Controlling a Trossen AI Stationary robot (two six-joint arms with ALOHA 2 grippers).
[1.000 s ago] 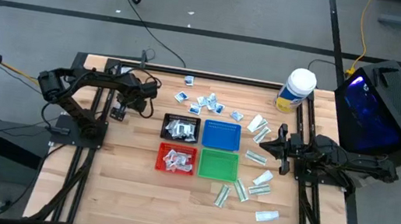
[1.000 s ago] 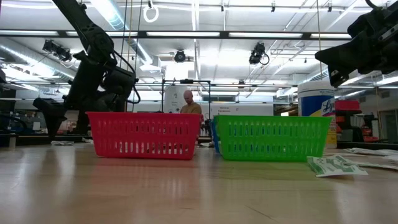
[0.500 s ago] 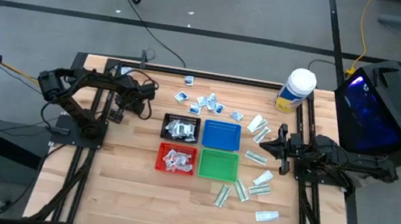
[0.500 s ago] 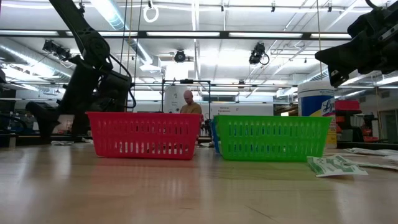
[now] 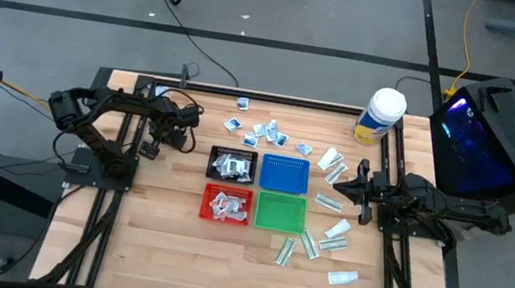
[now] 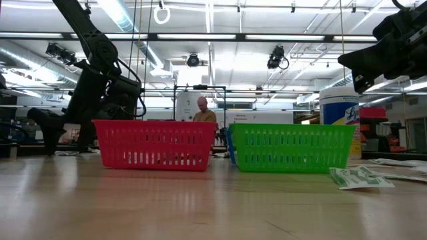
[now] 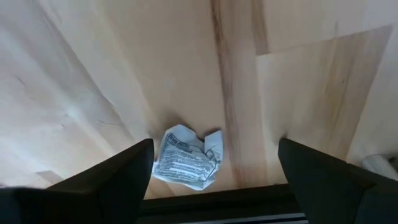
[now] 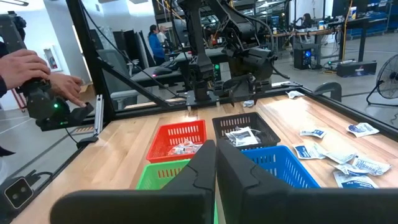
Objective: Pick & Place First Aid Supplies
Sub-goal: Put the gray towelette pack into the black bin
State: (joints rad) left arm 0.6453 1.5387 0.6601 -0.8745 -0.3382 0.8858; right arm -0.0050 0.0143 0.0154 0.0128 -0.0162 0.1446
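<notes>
right now the left gripper [image 7: 211, 163] hangs jaws wide over a crumpled white packet with bluish print [image 7: 186, 160] lying flat on the wooden counter [image 7: 124, 81], left of the black mesh tray [image 5: 232, 165]. packet sits between the jaws, long axis running roughly jaw to jaw. left arm nearer; right gripper [image 8: 216, 163], jaws closed, waits well apart.

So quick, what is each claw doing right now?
Left end effector: open, straddling a crumpled packet on the table.
Right end effector: closed, holding nothing.
</notes>
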